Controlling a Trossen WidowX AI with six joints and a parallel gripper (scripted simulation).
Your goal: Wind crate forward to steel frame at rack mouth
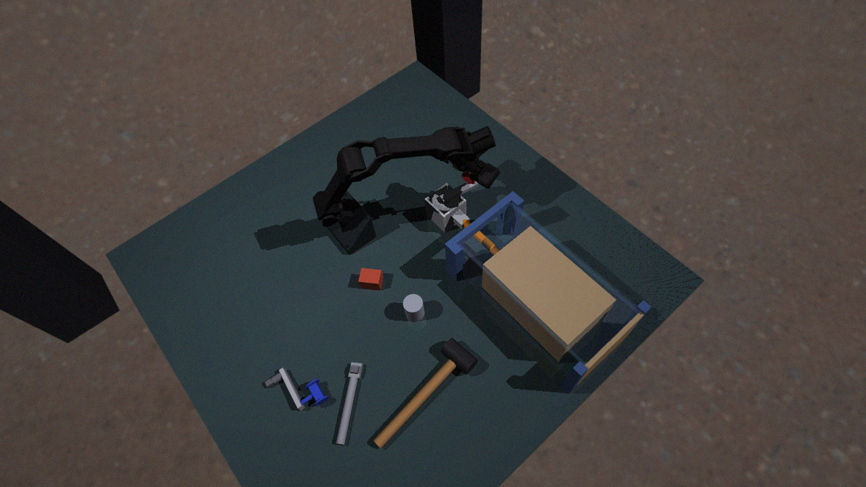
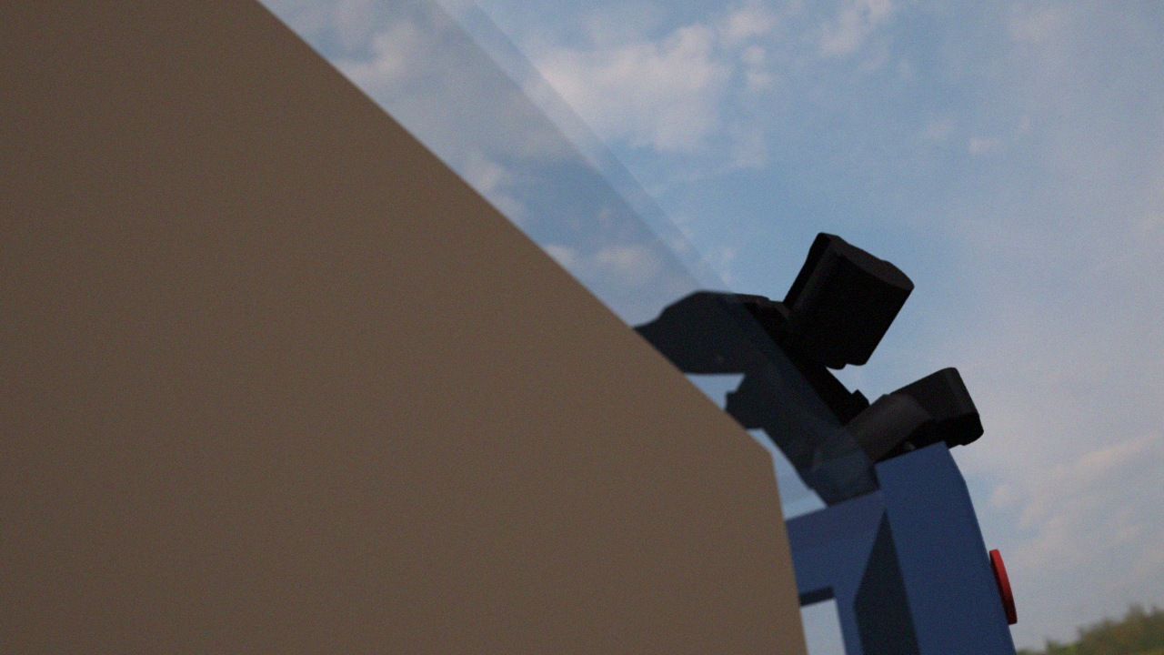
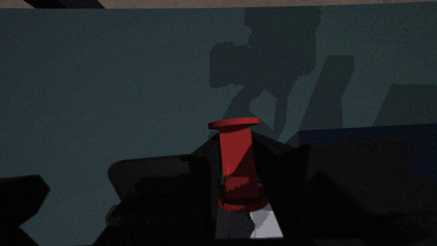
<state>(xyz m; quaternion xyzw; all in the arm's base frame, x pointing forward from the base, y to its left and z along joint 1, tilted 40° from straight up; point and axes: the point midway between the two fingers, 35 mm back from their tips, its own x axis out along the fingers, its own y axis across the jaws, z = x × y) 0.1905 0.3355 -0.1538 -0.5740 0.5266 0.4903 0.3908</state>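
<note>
The tan crate [image 1: 548, 284] [image 2: 326, 366] sits flat inside the clear-panelled cubby, with a gap between its front and the blue steel frame [image 1: 513, 198] [image 2: 936, 521]. An orange strap [image 1: 482, 237] runs from the crate to the pale winch [image 1: 446, 216]. The winch handle stands on top of the winch, partly in shadow, its arm pointing away from my base and toward the upper right in the top view. My gripper [image 3: 237, 160] is shut on its red grip [image 1: 467, 178] [image 2: 1002, 586] [image 3: 235, 140]. The key in the hole is hidden.
A red block [image 1: 370, 278] and a grey cylinder [image 1: 413, 307] stand left of the cubby. A mallet [image 1: 417, 400], a grey bar tool [image 1: 346, 408] and a blue-gripped crank [image 1: 291, 388] lie toward the near edge. The frame's post is close beside the gripper.
</note>
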